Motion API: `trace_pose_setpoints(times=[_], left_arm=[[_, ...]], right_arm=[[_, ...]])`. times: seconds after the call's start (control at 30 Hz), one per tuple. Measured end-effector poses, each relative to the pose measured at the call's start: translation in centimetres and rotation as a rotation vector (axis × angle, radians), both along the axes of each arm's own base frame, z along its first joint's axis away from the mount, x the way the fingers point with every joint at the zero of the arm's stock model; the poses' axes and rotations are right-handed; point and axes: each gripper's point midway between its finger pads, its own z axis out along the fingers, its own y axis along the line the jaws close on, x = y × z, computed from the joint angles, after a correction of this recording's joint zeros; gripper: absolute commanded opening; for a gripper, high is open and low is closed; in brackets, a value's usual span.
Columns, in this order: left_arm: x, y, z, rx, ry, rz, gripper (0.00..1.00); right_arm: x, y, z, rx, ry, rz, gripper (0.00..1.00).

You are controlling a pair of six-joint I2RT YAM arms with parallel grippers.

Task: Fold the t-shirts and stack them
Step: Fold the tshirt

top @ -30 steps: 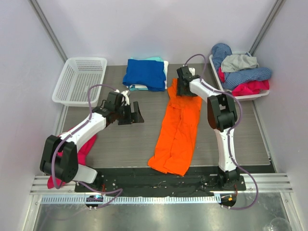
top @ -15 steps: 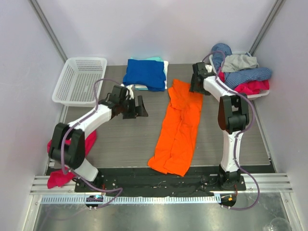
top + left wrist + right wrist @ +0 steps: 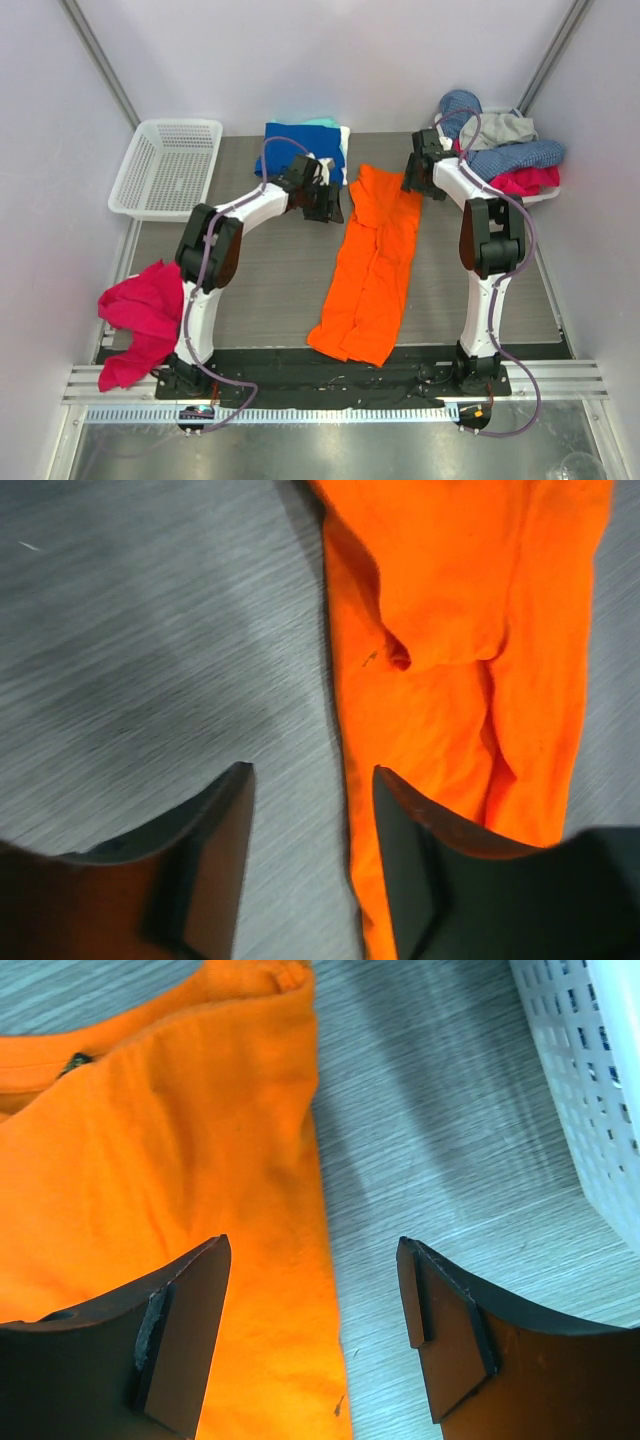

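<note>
The bright orange t-shirt (image 3: 372, 262) lies folded into a long strip down the middle of the table. A folded royal blue t-shirt (image 3: 297, 148) tops a stack with pale teal and white shirts at the back. My left gripper (image 3: 328, 205) is open and empty at the orange shirt's upper left edge; the left wrist view shows that edge (image 3: 440, 680) between its fingers (image 3: 225, 820). My right gripper (image 3: 418, 180) is open and empty at the shirt's upper right corner; the right wrist view shows that edge (image 3: 200, 1160) between its fingers (image 3: 440, 1310).
A white basket (image 3: 166, 166) stands at the back left. A white bin (image 3: 500, 195) at the back right holds several crumpled clothes (image 3: 500, 145); its wall (image 3: 600, 1080) is beside my right gripper. A crimson cloth (image 3: 140, 320) hangs over the front left table edge.
My left arm has swung right from the table's left part to the orange shirt's upper left edge. My right gripper moved off the shirt's top to its upper right corner.
</note>
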Motion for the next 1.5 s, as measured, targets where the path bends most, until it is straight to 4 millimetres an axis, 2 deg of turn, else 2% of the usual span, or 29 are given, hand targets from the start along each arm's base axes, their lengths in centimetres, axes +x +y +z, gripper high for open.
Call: trace_pose_setpoints(times=[0.13, 0.57, 1.07, 1.1, 1.13, 1.3, 1.5], left_arm=[[-0.5, -0.6, -3.2, 0.028, 0.071, -0.021, 0.44], [2.0, -3.6, -3.2, -0.017, 0.054, -0.049, 0.42], [1.5, -6.3, -3.6, -0.014, 0.03, -0.092, 0.36], [1.5, -6.5, -3.6, -0.015, 0.028, -0.095, 0.35], [1.4, -6.6, -3.6, -0.016, 0.026, -0.098, 0.26], [1.3, -6.9, -4.1, -0.008, 0.026, -0.105, 0.01], [1.2, -6.9, -4.2, -0.006, 0.022, -0.114, 0.0]], right_arm=[[0.1, 0.2, 0.4, 0.014, -0.009, 0.004, 0.75], [0.1, 0.3, 0.4, 0.044, -0.01, -0.002, 0.75], [0.1, -0.2, 0.3, 0.05, -0.009, -0.012, 0.75], [0.1, -0.2, 0.3, 0.05, -0.009, -0.012, 0.75], [0.1, -0.2, 0.3, 0.05, -0.009, -0.012, 0.75], [0.1, -0.4, 0.3, 0.054, -0.008, -0.016, 0.75], [0.3, -0.2, 0.4, 0.07, -0.009, -0.015, 0.75]])
